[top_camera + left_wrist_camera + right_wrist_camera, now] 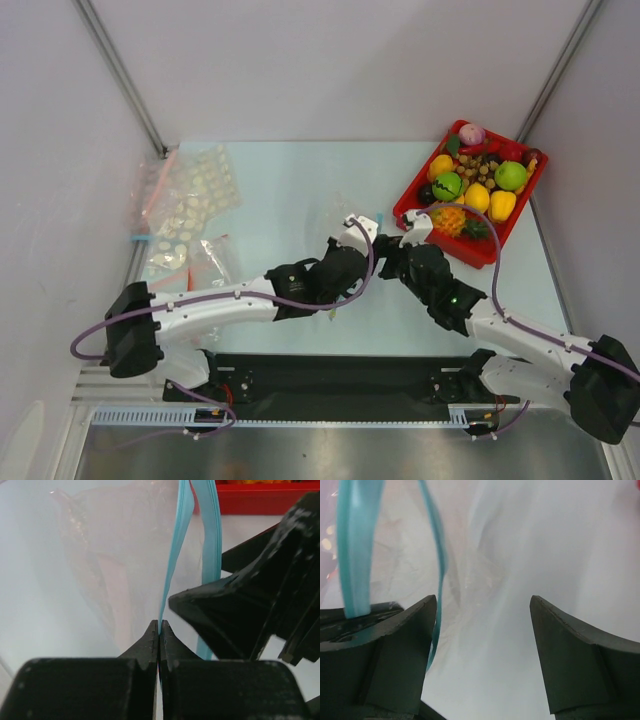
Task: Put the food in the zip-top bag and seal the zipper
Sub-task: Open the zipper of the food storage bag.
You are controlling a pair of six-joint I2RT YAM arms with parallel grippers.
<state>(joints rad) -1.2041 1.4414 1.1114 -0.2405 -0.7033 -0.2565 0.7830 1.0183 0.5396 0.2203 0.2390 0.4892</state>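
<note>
Pale glossy table (280,190), crinkly zip-top bag (115,570)

The table (290,190) is pale blue-green and smooth, with white walls around it. At about 2 o'clock a red tray (480,257) stands on it, turned at an angle, and it holds the food (478,197). At about 9 o'clock, near the left edge, lies a loose pile of clear bags (185,205), some with pink or red strips. At 6 o'clock a black base plate (340,375) lies along the near edge.
</note>
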